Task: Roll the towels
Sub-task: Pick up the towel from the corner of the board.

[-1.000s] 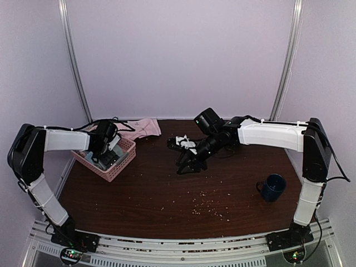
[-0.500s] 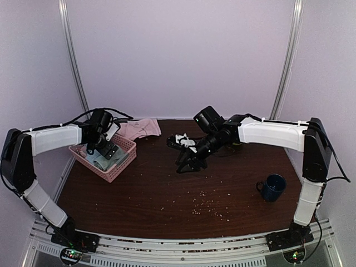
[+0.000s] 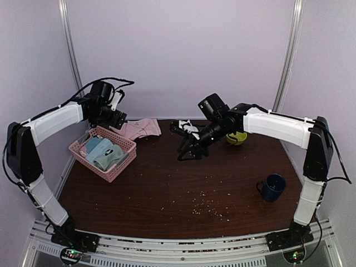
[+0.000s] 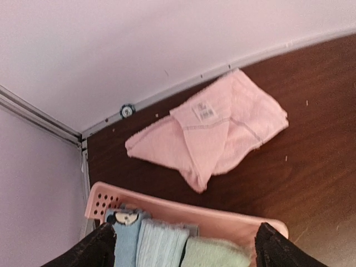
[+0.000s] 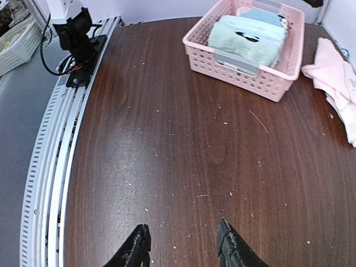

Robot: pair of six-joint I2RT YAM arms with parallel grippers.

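Pink towel (image 3: 142, 129) lay loosely folded just behind the pink basket (image 3: 119, 168) — green towel (image 5: 247, 40) sat inside it. Left gripper (image 4: 186, 228) hung over the basket, jaws spread, empty; right gripper (image 5: 182, 225) well away from it, apart and empty too.

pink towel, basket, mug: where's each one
pink towel (image 4: 214, 133), left wrist view, middle fold
basket (image 5: 250, 75), right wrist view, side wall
mug (image 3: 275, 190), top view, body

— How many towels?
— Four: one pink towel (image 4: 208, 133), one green towel (image 5: 247, 39), two blue-grey towels (image 4: 161, 245).
— And besides those?
— One pink basket (image 5: 245, 75), one navy mug (image 3: 273, 187), one green bowl (image 3: 236, 138).
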